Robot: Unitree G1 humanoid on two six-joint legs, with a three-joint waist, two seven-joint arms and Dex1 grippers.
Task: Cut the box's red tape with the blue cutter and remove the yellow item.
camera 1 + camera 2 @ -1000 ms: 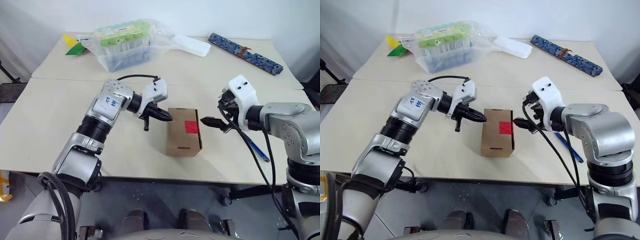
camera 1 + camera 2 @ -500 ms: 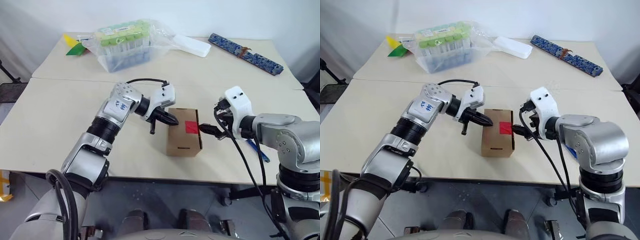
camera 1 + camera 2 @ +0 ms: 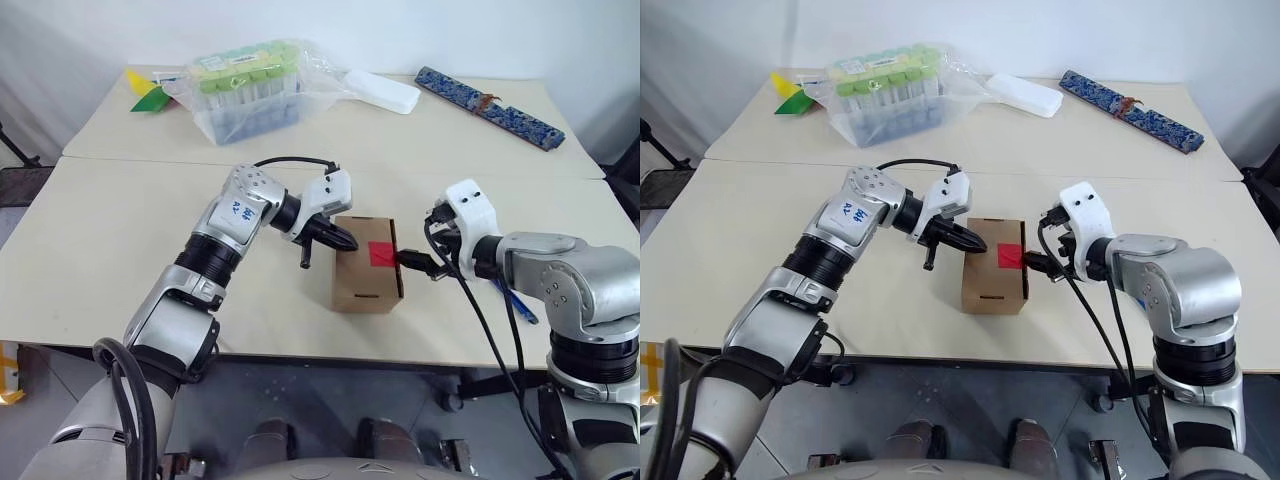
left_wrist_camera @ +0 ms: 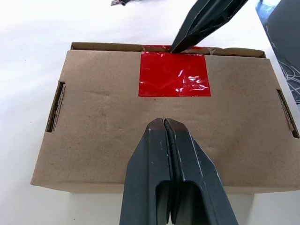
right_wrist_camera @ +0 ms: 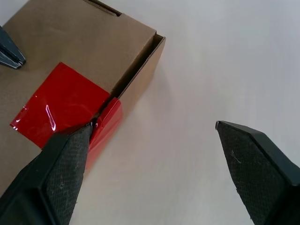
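A small brown cardboard box (image 3: 368, 277) sits near the front edge of the pale tabletop (image 3: 100, 230), its flaps down and a bright red square of tape (image 3: 383, 254) stuck across the seam at its right-hand top edge, folding down onto that side. The left gripper (image 3: 341, 238), its two black fingers pressed together on nothing, rests its tip over the box's top left edge; in the left wrist view the joined tips (image 4: 165, 125) lie on the cardboard just short of the tape. From the opposite side the right gripper (image 3: 1038, 265) stands with its fingers spread wide: one fingertip (image 5: 70, 145) touches the tape where it bends over the edge, while the other hangs apart over bare table beside the box. The slim blue pen-shaped cutter (image 3: 517, 300) lies on the table just behind the right forearm, partly hidden by it and held by neither gripper. Farther back, a clear plastic tub of green-capped tubes (image 3: 245, 90) in a loose plastic bag, a flat white case (image 3: 381, 90) and a long blue-patterned case (image 3: 490, 106) lie along the far table, with yellow-and-green paper triangles (image 3: 147, 90) at its far left corner.
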